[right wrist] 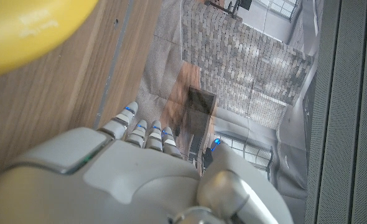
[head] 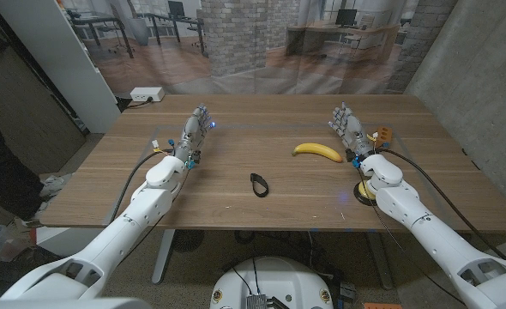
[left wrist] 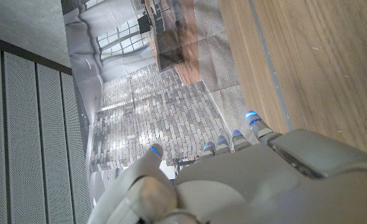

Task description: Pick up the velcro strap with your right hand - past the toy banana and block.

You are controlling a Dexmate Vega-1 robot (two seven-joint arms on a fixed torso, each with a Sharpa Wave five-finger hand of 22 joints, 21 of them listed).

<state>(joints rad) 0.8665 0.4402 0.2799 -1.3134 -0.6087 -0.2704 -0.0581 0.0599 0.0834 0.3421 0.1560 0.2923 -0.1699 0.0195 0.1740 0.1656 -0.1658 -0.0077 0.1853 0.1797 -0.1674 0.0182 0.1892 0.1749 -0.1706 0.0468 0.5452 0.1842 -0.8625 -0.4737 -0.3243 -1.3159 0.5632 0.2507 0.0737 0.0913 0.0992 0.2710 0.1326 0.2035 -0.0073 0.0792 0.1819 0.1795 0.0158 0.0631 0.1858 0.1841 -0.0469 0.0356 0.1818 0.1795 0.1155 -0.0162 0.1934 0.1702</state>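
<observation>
both robot hands open and empty; strap lies mid-table, long axis roughly front-to-back, left of and nearer than right robot hand, with banana between them.

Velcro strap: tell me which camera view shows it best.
The head view. There the velcro strap lies whole as a small black loop on the wooden table, between the two arms, left of the toy banana. Both wrist views look past their own hands toward the room, not at the strap.
</observation>
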